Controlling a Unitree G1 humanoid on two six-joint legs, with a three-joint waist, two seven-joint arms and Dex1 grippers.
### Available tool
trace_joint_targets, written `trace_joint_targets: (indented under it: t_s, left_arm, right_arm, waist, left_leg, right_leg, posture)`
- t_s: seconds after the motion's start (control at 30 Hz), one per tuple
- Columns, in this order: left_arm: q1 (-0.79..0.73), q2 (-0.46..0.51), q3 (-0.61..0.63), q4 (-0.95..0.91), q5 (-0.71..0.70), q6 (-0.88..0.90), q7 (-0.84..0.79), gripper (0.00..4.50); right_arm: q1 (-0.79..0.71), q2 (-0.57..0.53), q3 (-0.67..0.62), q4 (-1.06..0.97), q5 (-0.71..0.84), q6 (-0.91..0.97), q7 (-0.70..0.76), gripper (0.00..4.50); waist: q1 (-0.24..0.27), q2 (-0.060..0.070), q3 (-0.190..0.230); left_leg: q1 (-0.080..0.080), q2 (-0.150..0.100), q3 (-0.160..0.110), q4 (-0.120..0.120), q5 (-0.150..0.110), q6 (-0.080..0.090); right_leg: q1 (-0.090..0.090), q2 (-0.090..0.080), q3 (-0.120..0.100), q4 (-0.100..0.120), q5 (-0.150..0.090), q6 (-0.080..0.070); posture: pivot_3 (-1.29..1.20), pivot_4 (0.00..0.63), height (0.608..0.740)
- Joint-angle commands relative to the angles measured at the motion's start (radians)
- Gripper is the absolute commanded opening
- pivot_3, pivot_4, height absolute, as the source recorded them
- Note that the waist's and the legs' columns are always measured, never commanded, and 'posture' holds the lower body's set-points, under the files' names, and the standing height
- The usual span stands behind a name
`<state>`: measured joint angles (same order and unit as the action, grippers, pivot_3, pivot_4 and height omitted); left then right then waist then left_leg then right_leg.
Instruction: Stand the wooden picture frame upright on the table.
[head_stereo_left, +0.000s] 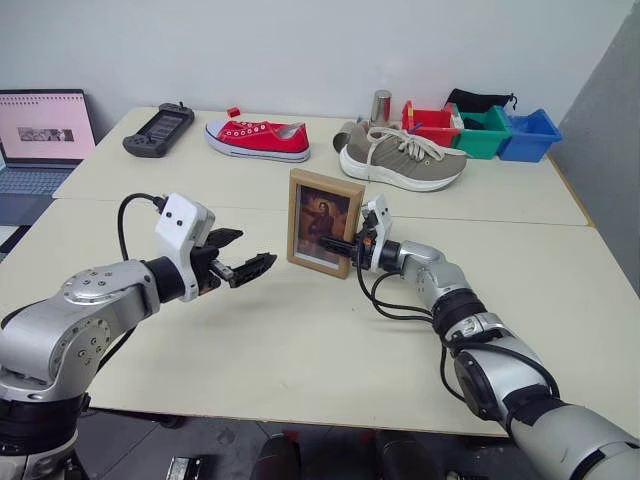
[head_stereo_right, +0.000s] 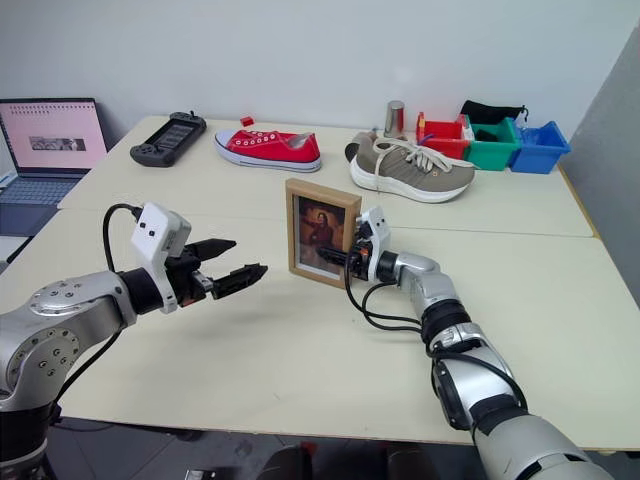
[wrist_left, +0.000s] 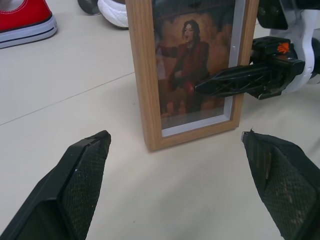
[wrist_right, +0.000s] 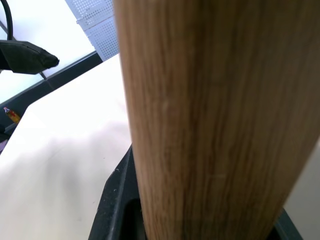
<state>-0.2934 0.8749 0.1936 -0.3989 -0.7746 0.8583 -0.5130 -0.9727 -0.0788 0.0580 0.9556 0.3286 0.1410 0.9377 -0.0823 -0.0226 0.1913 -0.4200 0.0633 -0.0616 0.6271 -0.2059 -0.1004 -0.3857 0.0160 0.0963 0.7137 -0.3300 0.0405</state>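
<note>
No writing can be read anywhere. The wooden picture frame (head_stereo_left: 325, 222) stands upright at the centre of the table (head_stereo_left: 300, 350), portrait facing the camera. The right gripper (head_stereo_left: 343, 243) clamps its right edge, 1 finger across the glass. The left gripper (head_stereo_left: 243, 255), lower left of it, gapes wide, holding nothing.

A lab or office: plain white wall, joined cream table (head_stereo_left: 300, 350), open laptop (head_stereo_left: 40, 140), sorting bins (head_stereo_left: 480, 130).
</note>
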Motion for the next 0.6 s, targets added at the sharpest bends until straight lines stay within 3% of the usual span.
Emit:
trace_joint_targets:
  t_s: [0.03,0.07,0.3,0.47,0.6]
  left_arm:
    - [-0.005,-0.007,0.019,-0.012,0.024,-0.024,-0.02,4.5]
    - [-0.006,-0.008,0.019,-0.012,0.027,-0.023,-0.025,4.5]
    - [-0.02,-0.01,0.001,0.015,0.052,-0.013,-0.062,4.5]
    - [-0.038,-0.023,-0.019,0.047,0.079,-0.023,-0.086,4.5]
    - [-0.056,-0.028,-0.038,0.083,0.109,-0.034,-0.113,4.5]
  right_arm:
    - [0.002,0.0,-0.013,0.002,-0.028,-0.002,0.01,1.14]
    - [0.006,-0.002,-0.015,-0.005,-0.029,0.002,0.014,1.84]
    - [0.07,-0.046,-0.009,-0.112,-0.05,0.046,0.046,3.24]
    - [0.222,-0.185,0.011,-0.366,-0.06,0.163,0.081,4.45]
    - [0.372,-0.361,0.037,-0.627,-0.1,0.21,0.111,4.45]
  waist:
    - [0.0,0.0,0.0]
    - [0.0,0.0,0.0]
    - [0.0,0.0,0.0]
    - [0.006,0.0,0.0]
    - [0.022,0.0,0.0]
  left_leg:
    - [0.0,0.0,0.0,0.0,0.0,0.0]
    - [0.0,0.0,0.0,0.0,0.0,0.0]
    - [0.0,0.0,0.0,0.0,0.0,0.0]
    - [0.0,0.0,0.0,0.0,0.0,0.0]
    - [-0.001,-0.001,0.0,0.0,0.0,0.0]
  right_leg:
    - [0.0,0.0,0.0,0.0,0.0,0.0]
    - [0.0,0.0,0.0,0.0,0.0,0.0]
    - [0.0,0.0,0.0,0.0,0.0,0.0]
    - [0.0,0.0,0.0,0.0,0.0,0.0]
    - [0.0,0.0,0.0,-0.001,0.0,0.0]
  posture:
    - [0.0,0.15,0.74]
    - [0.0,0.15,0.74]
    - [0.0,0.15,0.74]
    - [0.0,0.15,0.74]
    - [0.0,0.15,0.74]
